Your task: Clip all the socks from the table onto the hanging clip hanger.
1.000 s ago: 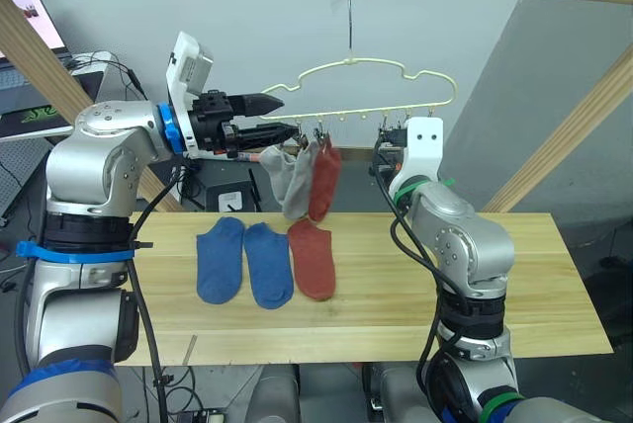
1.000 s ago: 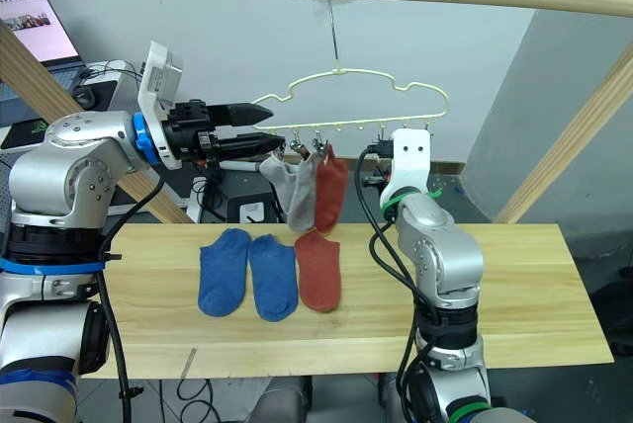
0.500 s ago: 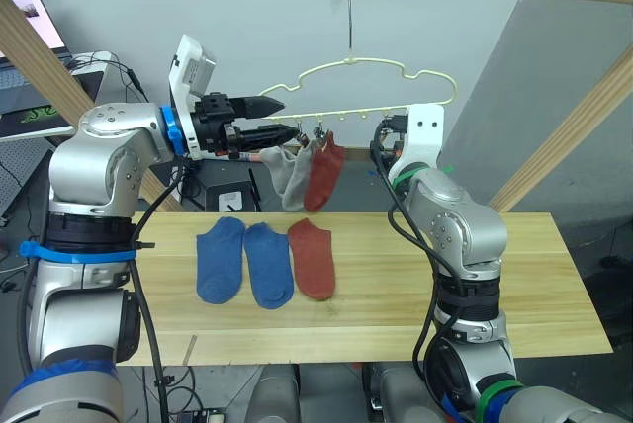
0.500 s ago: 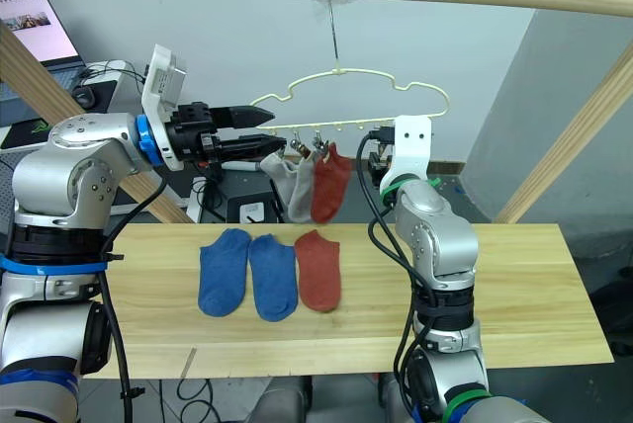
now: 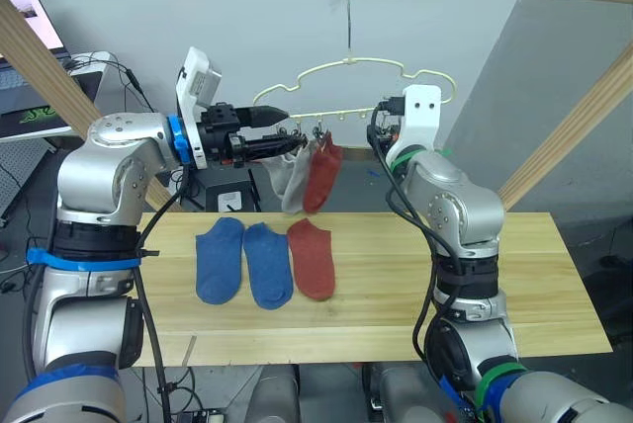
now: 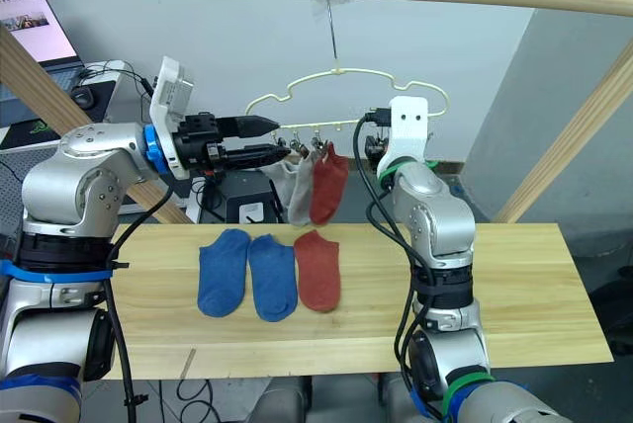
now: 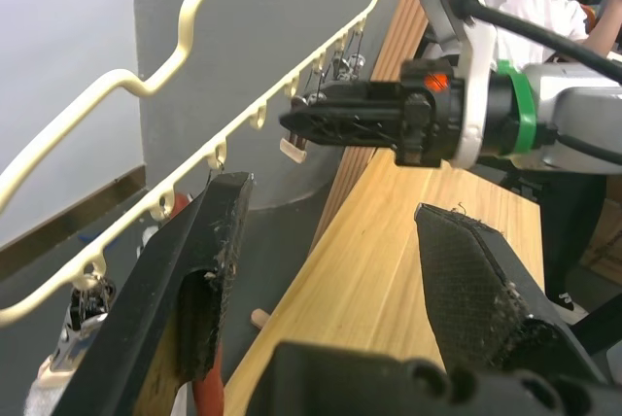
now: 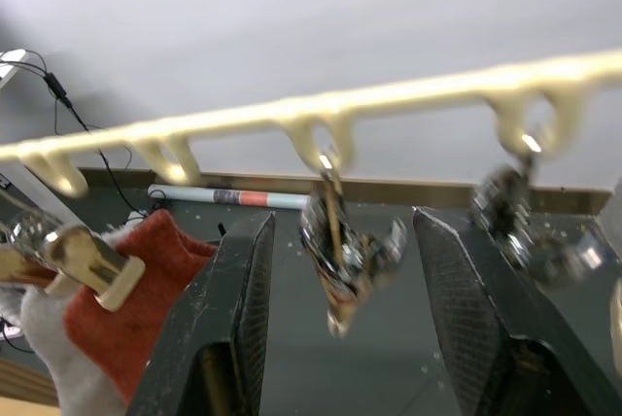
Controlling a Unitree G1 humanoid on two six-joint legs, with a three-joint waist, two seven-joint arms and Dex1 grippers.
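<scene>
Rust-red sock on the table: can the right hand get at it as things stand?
Probably yes. The rust-red sock lies flat and uncovered on the table. The right hand is open, empty, up at the clip hanger, so it must come down first.

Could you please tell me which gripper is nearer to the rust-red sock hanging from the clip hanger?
Left. The left gripper sits just beside the hanging rust-red fabric sock; the right gripper is farther along the pale yellow-green wire clip hanger.

Evenly lit, bright and diffuse, from overhead. Soft shadows beneath the socks (image 5: 267, 263) on the tabletop (image 5: 534, 285). Motion-blurred clips (image 8: 342, 251) in the right wrist view; near fingers (image 7: 199, 290) softly defocused.
</scene>
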